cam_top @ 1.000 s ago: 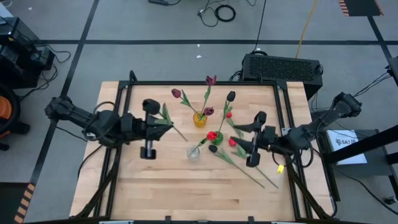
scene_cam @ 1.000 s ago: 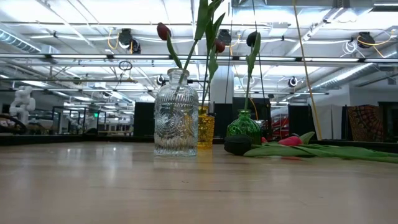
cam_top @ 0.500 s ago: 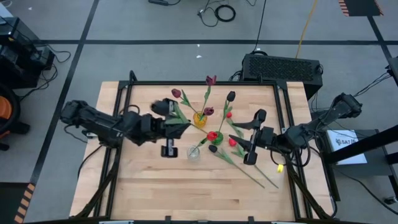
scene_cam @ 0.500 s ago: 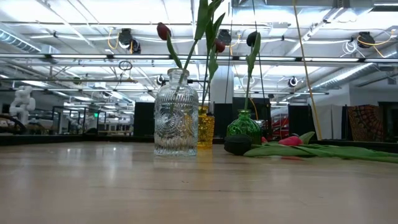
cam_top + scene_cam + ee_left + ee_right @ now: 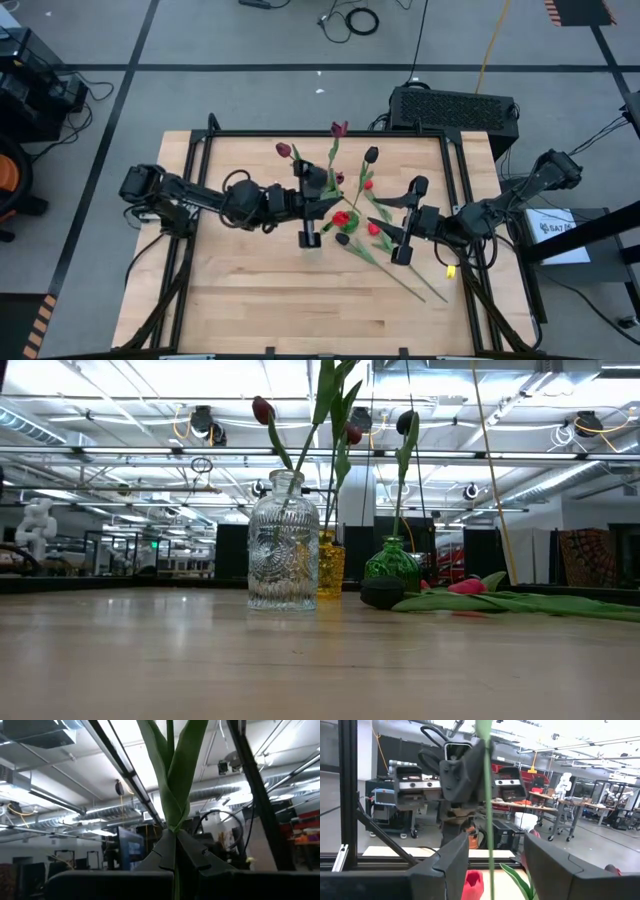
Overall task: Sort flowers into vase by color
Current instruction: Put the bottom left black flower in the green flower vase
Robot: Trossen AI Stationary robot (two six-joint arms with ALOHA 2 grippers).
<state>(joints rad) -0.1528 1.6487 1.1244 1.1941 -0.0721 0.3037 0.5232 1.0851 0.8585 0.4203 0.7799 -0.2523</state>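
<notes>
- The left gripper point(image 5: 318, 192) reaches in from the tabletop's left edge to the middle of the tabletop, over the cluster of vases.
- In the left wrist view its jaws are pinched shut on a thin green stem point(image 5: 174, 795), with two long leaves rising just above the fingertips point(image 5: 165, 852).
- From above, that held flower leans up toward the far edge, though which head it carries I cannot tell.
- The right gripper point(image 5: 402, 232) hangs high over the right half of the tabletop, pointing toward the centre.
- Its jaws stand apart with a gap between them; a green stem point(image 5: 487, 795) runs upright across that gap, and whether it touches either finger point(image 5: 445, 870) I cannot tell.
- A clear ribbed glass vase point(image 5: 284, 545) stands near the middle of the tabletop with a red-headed tulip point(image 5: 263, 409) leaning out of it.
- Just behind it stands a yellow vase point(image 5: 331, 568), and beside that a green vase point(image 5: 391, 565) holding a near-black tulip point(image 5: 405, 422).
- From above, maroon heads point(image 5: 284, 150) and point(image 5: 340, 129) stand toward the far edge, a dark head point(image 5: 371, 155) to their right.
- Loose flowers lie on the wood between the vases and the right gripper: a red head point(image 5: 375, 229), a dark head point(image 5: 342, 239), their stems point(image 5: 400, 278) running toward the near right corner.
- In the low view these lie flat, a pink-red head point(image 5: 467, 587) beside a dark one point(image 5: 381, 594).
</notes>
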